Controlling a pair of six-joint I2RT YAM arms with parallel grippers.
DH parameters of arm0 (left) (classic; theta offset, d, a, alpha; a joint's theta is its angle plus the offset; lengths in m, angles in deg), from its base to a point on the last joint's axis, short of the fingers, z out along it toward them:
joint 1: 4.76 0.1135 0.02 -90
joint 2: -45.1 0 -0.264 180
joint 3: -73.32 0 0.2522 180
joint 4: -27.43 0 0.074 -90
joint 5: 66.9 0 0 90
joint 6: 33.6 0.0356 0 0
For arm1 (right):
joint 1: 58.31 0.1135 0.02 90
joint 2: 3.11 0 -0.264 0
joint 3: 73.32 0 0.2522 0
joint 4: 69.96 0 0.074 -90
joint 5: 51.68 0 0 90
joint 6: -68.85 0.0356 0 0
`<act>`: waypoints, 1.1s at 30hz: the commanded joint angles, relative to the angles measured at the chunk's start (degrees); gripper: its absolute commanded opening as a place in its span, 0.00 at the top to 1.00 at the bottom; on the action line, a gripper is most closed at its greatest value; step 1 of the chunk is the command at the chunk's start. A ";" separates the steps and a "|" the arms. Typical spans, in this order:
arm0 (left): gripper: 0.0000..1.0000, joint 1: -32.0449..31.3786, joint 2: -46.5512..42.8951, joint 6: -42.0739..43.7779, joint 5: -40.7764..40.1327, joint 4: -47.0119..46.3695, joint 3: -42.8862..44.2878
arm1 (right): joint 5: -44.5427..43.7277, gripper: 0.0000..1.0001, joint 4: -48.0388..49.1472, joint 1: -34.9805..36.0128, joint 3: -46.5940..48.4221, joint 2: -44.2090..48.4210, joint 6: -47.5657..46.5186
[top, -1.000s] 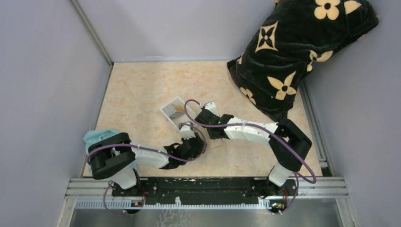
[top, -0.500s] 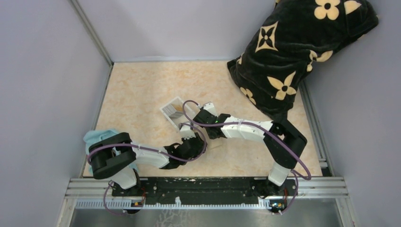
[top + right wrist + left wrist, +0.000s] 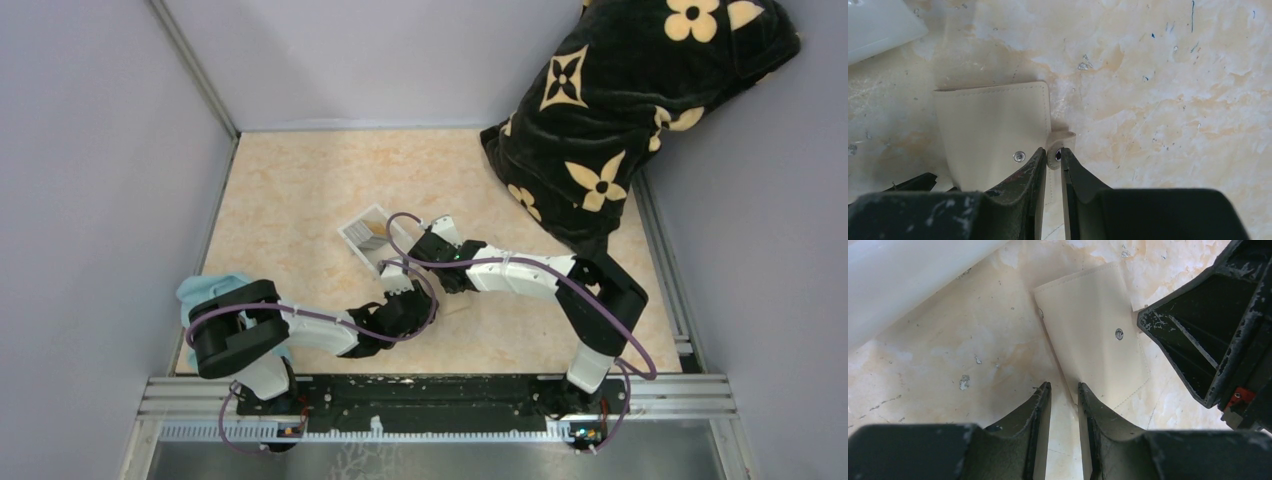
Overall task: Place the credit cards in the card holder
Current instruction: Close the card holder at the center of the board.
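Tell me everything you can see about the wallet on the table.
The wallet is tan-beige and leather-looking, with stitched edges. It lies folded flat on the marbled table. A metal stud shows on its top face. Its snap tab sticks out past one edge, unfastened, and is between the right pincer's open tips, not yet pinched. The left pincer has its tips at another edge; whether it grips is unclear. No cards show.

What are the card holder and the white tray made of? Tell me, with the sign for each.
The card holder looks like matte cream leather or faux leather: stitching runs along its edges and a metal snap stud is set into it. The tray appears to be smooth white plastic, with a soft sheen and no visible grain.
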 commanded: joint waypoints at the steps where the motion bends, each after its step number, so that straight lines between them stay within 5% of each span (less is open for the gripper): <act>1: 0.66 0.02 1.45 -0.30 0.07 1.06 -0.46 | -2.78 0.82 -0.79 0.38 2.32 -0.66 -0.14; 18: 0.67 -0.04 2.07 -0.03 0.08 0.54 0.06 | -4.62 1.00 -2.43 0.36 1.66 -0.54 0.56; 33: 0.66 -0.01 3.52 1.45 0.34 0.73 1.98 | 1.25 1.00 -0.04 0.54 1.97 0.54 -0.75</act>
